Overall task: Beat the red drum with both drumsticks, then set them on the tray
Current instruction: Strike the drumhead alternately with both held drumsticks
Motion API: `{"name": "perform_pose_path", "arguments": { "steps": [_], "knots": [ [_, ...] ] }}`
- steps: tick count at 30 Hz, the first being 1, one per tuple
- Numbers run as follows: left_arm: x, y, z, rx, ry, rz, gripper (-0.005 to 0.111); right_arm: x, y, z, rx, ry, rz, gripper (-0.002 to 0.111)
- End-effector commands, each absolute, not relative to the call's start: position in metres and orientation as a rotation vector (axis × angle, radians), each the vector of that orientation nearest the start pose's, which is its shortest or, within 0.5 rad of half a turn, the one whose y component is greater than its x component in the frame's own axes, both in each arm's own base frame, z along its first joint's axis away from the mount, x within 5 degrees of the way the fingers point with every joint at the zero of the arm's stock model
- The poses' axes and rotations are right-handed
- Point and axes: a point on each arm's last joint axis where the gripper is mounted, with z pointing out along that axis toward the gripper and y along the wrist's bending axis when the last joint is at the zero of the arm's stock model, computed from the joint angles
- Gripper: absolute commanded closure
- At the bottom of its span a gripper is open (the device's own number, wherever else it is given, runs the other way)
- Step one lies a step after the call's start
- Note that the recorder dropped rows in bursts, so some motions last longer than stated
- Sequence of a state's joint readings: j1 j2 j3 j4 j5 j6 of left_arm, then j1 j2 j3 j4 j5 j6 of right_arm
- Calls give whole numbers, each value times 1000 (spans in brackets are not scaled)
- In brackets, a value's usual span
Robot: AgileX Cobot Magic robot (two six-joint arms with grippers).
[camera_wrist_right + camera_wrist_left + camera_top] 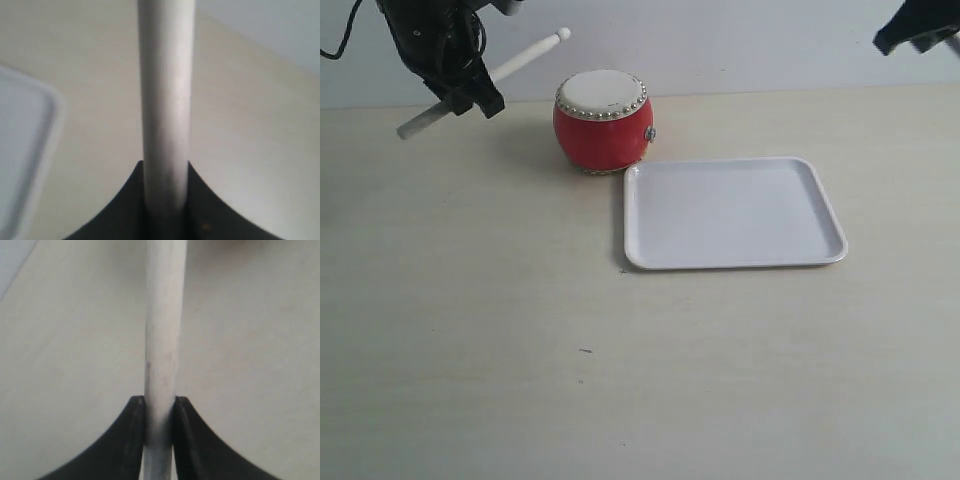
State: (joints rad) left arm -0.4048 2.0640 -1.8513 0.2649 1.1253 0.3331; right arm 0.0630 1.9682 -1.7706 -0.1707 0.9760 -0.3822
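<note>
The red drum [603, 122] stands at the back of the table, its off-white skin facing up. Just in front and to the right of it lies the white tray [733, 212], with nothing on it. My left gripper [463, 95] hangs above the table left of the drum, shut on a drumstick [488, 80] whose rounded tip points up toward the drum. In the left wrist view the stick [162, 340] runs straight out from between the gripper [160, 407]. My right gripper [166, 170] is shut on the other drumstick [166, 90]; only its dark body [917, 28] shows at the upper right corner.
The pale wooden table [520, 330] stretches wide in front of the drum and tray. A light wall [750, 45] closes the back. A corner of the tray [22, 145] shows in the right wrist view.
</note>
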Motion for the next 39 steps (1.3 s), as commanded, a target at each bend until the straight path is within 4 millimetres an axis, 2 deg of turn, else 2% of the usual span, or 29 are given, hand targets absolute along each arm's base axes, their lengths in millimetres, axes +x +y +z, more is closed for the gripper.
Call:
{"name": "perform_pose_path", "arguments": {
  "steps": [1, 3, 7, 11, 16, 18, 23, 27, 30, 31, 33, 37, 39],
  "knots": [
    [422, -160, 269, 1091, 2515, 323, 107, 418, 91, 289, -952, 2626, 258, 108],
    [421, -160, 269, 1091, 2516, 323, 107, 413, 121, 286, -1070, 2586, 284, 108],
    [420, -162, 268, 1080, 2529, 275, 107, 407, 170, 271, -1206, 2584, 181, 108],
    [418, -166, 267, 1098, 2533, 212, 107, 413, 193, 254, -1189, 2627, 85, 108],
    [418, -166, 267, 1105, 2532, 216, 107, 427, 200, 227, -1185, 2667, 58, 108],
    [418, -166, 267, 1105, 2532, 216, 107, 429, 201, 224, -1186, 2670, 56, 108],
    [419, -169, 261, 1089, 2551, 177, 107, 437, 202, 246, -1090, 2623, 33, 108],
    [425, -175, 234, 1096, 2606, 117, 107, 442, 202, 267, -1007, 2578, 6, 108],
    [433, -177, 184, 1138, 2722, 154, 107, 444, 203, 259, -1012, 2594, 14, 108],
    [434, -175, 179, 1112, 2739, 180, 107, 445, 203, 255, -1014, 2601, 13, 108],
    [435, -171, 187, 1047, 2751, 238, 107, 449, 205, 237, -1064, 2621, 4, 108],
    [421, -167, 256, 980, 2658, 213, 107, 458, 210, 175, -1111, 2735, -4, 108],
    [413, -164, 284, 949, 2606, 190, 107, 460, 210, 158, -1122, 2768, -6, 108]
  ]
}}
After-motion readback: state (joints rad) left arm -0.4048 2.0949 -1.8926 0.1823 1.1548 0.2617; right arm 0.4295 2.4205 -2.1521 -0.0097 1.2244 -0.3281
